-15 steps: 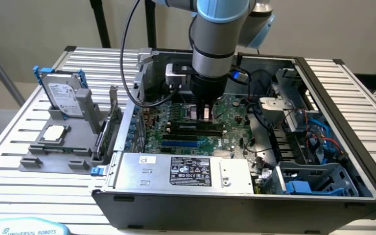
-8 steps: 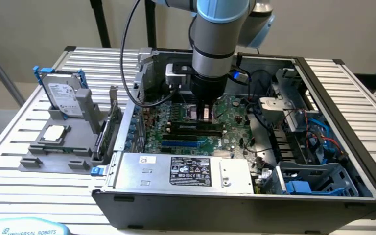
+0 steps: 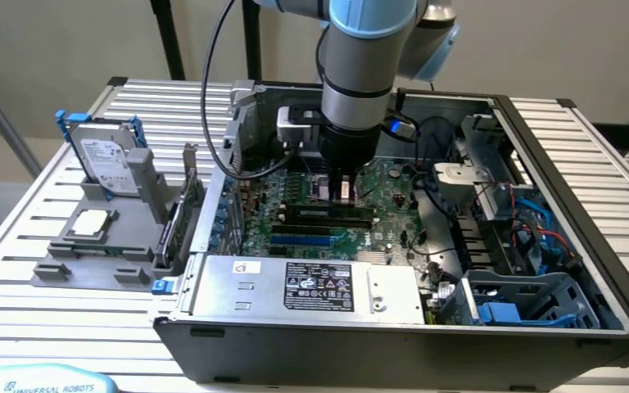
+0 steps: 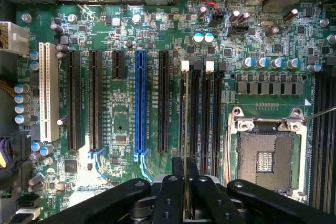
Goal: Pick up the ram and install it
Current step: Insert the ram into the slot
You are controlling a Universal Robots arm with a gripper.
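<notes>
Ram held edge-on over the memory slots inside the open PC case.

The gripper [image 4: 185, 182] is clamped on the ram [image 4: 185, 192], kept upright and in line with the memory slots [image 4: 202, 108], apparently for seating. The CPU socket [image 4: 268, 150] lies just beside the slots; cables [image 3: 445, 221] crowd that side of the motherboard [image 4: 121, 124].

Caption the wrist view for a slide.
Gripper holding the ram edge-on above the motherboard's memory slots.
</notes>
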